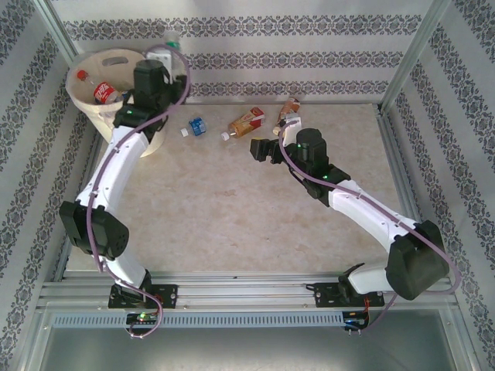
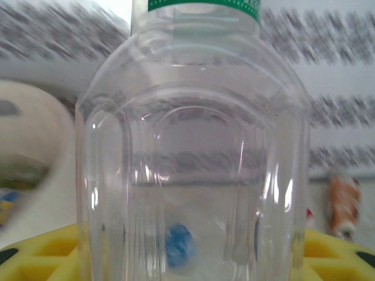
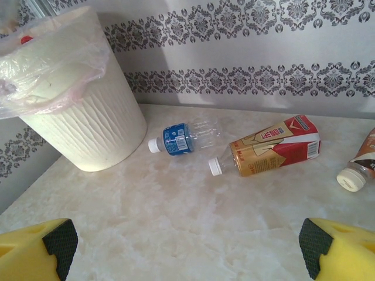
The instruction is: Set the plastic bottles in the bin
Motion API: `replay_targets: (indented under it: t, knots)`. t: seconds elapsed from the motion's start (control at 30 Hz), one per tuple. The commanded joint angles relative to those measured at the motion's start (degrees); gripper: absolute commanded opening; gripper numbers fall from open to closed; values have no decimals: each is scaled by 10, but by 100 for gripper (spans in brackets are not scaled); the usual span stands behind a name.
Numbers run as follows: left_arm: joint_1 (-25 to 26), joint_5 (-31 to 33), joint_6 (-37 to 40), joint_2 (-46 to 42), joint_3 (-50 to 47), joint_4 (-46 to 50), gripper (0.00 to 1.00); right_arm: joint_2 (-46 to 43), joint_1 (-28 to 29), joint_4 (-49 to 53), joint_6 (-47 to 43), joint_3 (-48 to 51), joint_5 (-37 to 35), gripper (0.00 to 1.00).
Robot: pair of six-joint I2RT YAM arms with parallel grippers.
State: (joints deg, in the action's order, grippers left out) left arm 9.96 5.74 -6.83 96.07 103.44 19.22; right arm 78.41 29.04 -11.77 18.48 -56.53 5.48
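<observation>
One clear fluted bottle (image 2: 193,164); ribbed round bin (image 3: 88,134)

White arms (image 1: 122,151), black joints (image 1: 416,267), purple cables (image 1: 186,77) — yellow claw fingers (image 3: 26,254) with black pads (image 3: 61,241).

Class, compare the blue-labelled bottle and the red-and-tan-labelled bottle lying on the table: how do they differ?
The blue-labelled bottle is smaller and mostly clear; the red-and-tan-labelled bottle is larger, its label covering nearly the whole body. The blue one lies nearer the bin than the red-and-tan one. Both lie on their sides with white caps.
</observation>
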Motion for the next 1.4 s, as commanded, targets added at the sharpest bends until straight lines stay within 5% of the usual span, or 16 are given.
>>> replay_targets:
  t: [0.0,0.37,0.53,0.7,1.37]
  knots:
    - [-34,59,-20,29,45,-51,51,9,7,-4,17,-21,-11,98]
    - [-117,115,-137,185,267,93,52,-3,7,6,15,-9,-24,98]
    - [-148,117,-205,255,351,185,61,-13,7,12,10,0,-34,98]
    - [-172,95,-256,311,442,257,95,-19,6,18,7,3,-41,98]
    - [-149,-79,-244,219,356,196,100,-16,3,14,13,12,-49,98]
